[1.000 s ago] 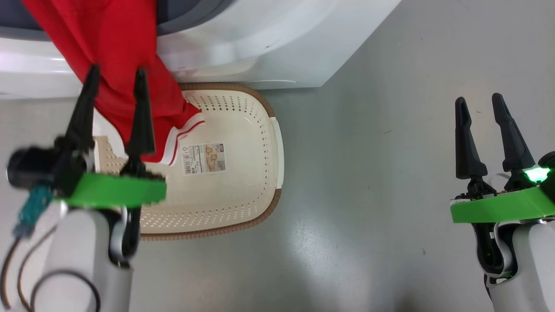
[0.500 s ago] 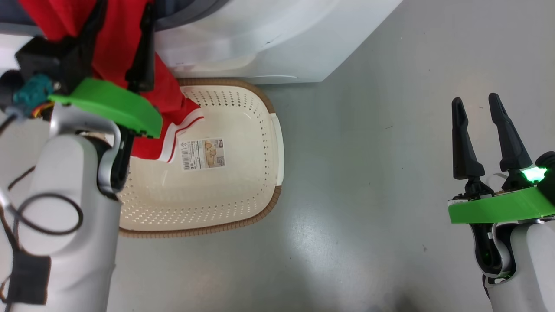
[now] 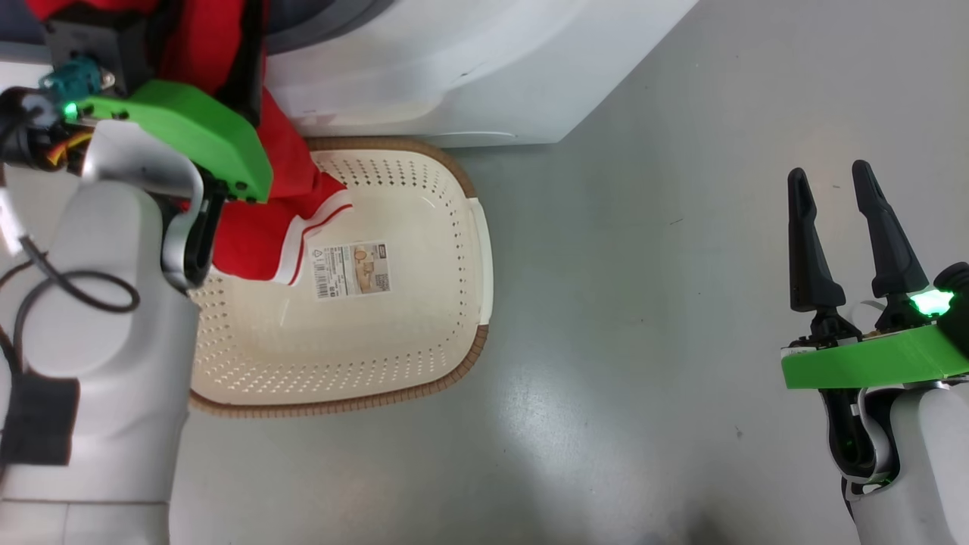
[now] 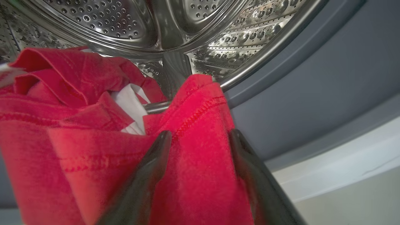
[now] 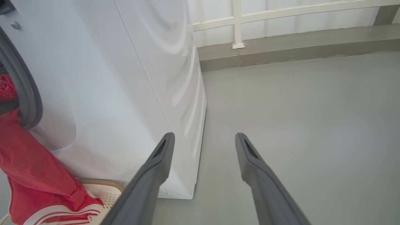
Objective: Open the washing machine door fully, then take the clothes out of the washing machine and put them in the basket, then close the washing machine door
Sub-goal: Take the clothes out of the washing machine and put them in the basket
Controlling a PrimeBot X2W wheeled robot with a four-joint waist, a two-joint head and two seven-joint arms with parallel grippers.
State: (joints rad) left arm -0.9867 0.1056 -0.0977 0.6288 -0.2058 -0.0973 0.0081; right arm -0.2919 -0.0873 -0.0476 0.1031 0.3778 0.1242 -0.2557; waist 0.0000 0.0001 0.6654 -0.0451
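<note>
Left arm (image 3: 113, 288) has moved to the washing machine (image 3: 454, 60), jaws apart astride clothes (image 3: 257, 227) trailing into the basket (image 3: 454, 227); right arm's (image 3: 923, 454) jaws open, empty.

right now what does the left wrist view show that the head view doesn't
Left wrist view adds: the perforated steel drum, and the open fingers straddling a fold of the clothes. Head view adds: the basket with its paper label, the clothes' end hanging into it, and the right gripper, open above the floor. Shared: the clothes, the white washing machine and the left gripper.
</note>
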